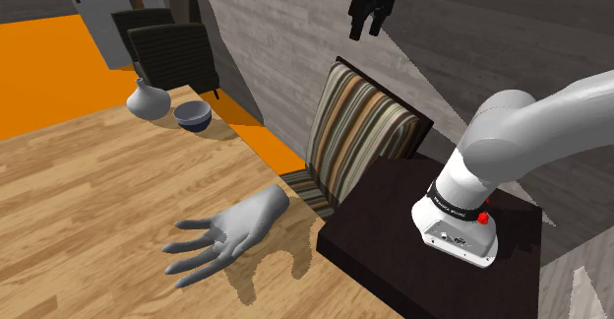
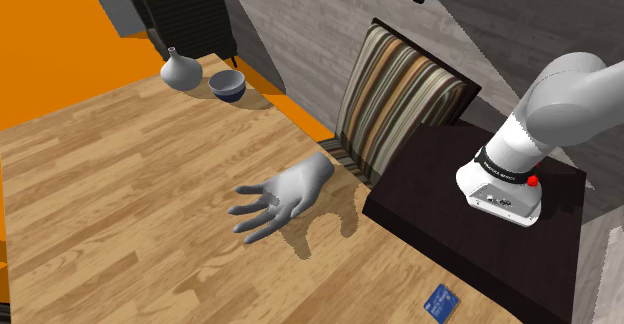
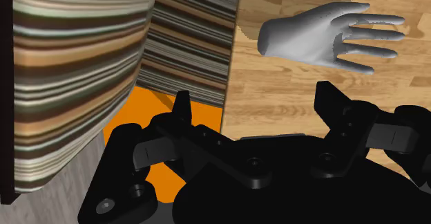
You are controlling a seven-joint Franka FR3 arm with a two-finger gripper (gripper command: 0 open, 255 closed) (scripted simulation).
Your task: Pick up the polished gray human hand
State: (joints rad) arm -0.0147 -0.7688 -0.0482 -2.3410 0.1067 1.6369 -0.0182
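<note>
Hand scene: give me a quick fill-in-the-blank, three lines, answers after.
1. The hand lies on the ____ table.
2. The gripper, high up and well clear of the hand, is ____.
3. Next to the vase at the table's far corner sits a dark ____.

Missing words: wooden; open; bowl

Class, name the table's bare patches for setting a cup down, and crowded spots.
The table is bare between the hand and the vase and bowl. Crowded: the far corner holding those two; a card lies near the stand.
</note>
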